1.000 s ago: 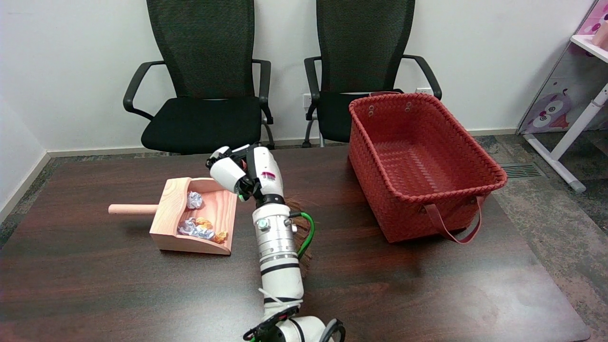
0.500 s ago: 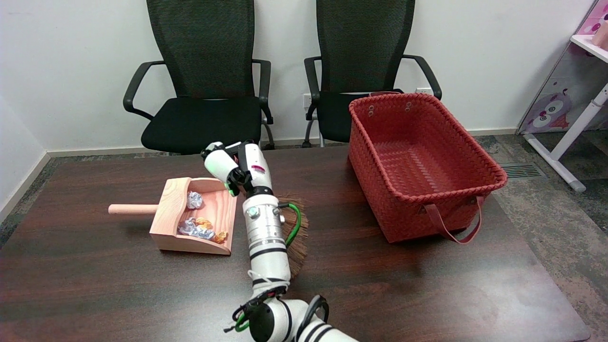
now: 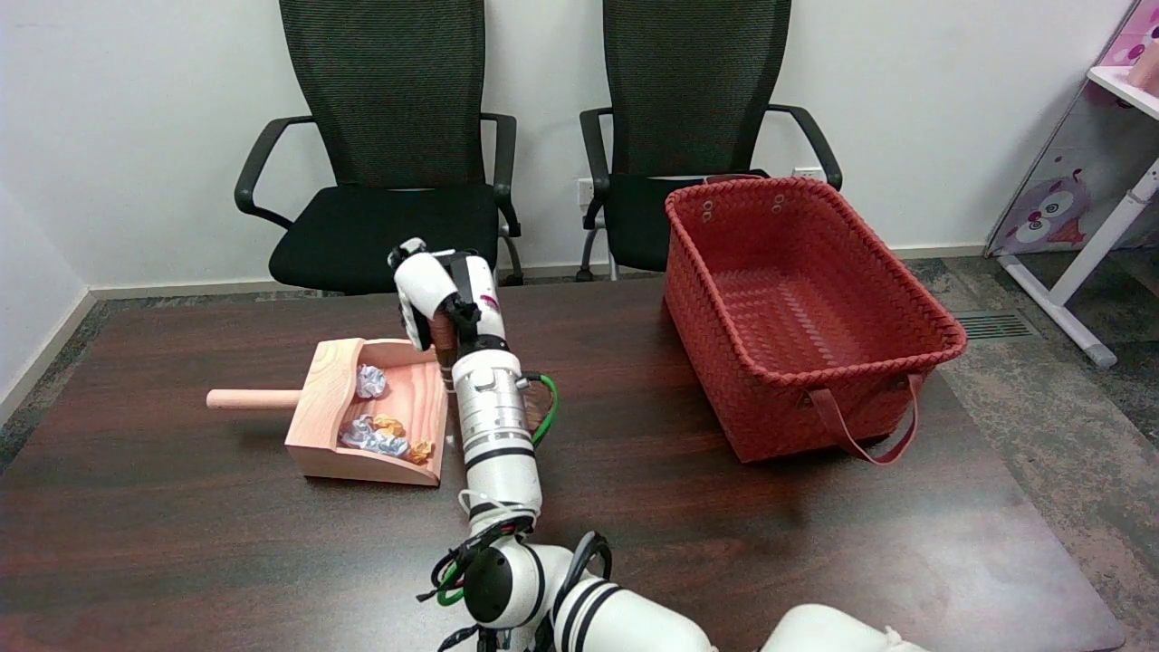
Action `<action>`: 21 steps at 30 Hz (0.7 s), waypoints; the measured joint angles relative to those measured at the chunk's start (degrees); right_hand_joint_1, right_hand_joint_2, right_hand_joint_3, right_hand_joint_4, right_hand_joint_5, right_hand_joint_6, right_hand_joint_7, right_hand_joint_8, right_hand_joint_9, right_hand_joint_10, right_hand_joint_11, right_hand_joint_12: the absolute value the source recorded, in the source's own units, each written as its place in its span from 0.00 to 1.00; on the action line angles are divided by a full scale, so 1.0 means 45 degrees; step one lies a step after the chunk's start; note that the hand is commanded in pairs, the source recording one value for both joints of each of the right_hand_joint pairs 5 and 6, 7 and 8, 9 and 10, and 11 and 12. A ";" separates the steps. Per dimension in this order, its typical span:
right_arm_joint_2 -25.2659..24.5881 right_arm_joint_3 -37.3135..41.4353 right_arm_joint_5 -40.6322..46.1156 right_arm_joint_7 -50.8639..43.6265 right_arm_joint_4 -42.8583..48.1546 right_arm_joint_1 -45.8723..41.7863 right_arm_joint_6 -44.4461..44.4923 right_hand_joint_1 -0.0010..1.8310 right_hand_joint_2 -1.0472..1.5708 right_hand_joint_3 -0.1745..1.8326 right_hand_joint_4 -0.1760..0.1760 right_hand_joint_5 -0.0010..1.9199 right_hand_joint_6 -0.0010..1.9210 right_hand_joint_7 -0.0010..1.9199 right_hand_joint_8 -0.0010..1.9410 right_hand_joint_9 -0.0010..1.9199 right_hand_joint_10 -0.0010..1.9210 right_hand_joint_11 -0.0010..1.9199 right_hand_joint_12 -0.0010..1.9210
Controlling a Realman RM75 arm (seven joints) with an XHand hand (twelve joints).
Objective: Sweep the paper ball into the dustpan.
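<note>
Beside the open mouth of the wooden dustpan (image 3: 376, 421), at its far right corner, the right hand (image 3: 441, 303) hangs with its fingers curled around something brown; only a sliver shows between them, and it reads as a brush handle, though the forearm hides most of the rest and only some bristles can be seen. Whether the grip is firm cannot be told from this angle.

Inside the dustpan lie the crumpled paper balls (image 3: 378, 435): a white one close to the back wall, and a loose cluster of bluish-white and orange ones nearer the front lip. No paper shows on the dark table (image 3: 181, 543) outside the dustpan, so the sweeping looks largely done, unless a ball sits hidden behind the arm.

Paper like this should be very light and springy; a gentle push probably sends it rolling, and a hard one may bounce it back out over the low lip. It is better nudged from behind with the bristles than pinched. The dustpan itself is stiff and probably slides on the smooth tabletop if pushed; its round handle (image 3: 252, 398), pointing away from the red woven basket (image 3: 806, 317), is the natural place to hold.
</note>
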 measured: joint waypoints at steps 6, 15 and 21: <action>0.0161 -0.0581 0.0518 0.2870 0.0105 0.0264 -0.0012 0.28 0.83 0.87 0.52 1.00 1.00 1.00 0.99 1.00 1.00 1.00 1.00; 0.0660 -0.1634 0.0945 0.6655 -0.0491 0.0492 0.0303 0.30 0.81 0.84 0.51 1.00 1.00 1.00 0.99 1.00 1.00 1.00 1.00; 0.1231 -0.2410 0.1099 0.8283 -0.1454 0.0514 0.0501 0.29 0.85 0.82 0.50 1.00 1.00 1.00 0.99 1.00 1.00 1.00 1.00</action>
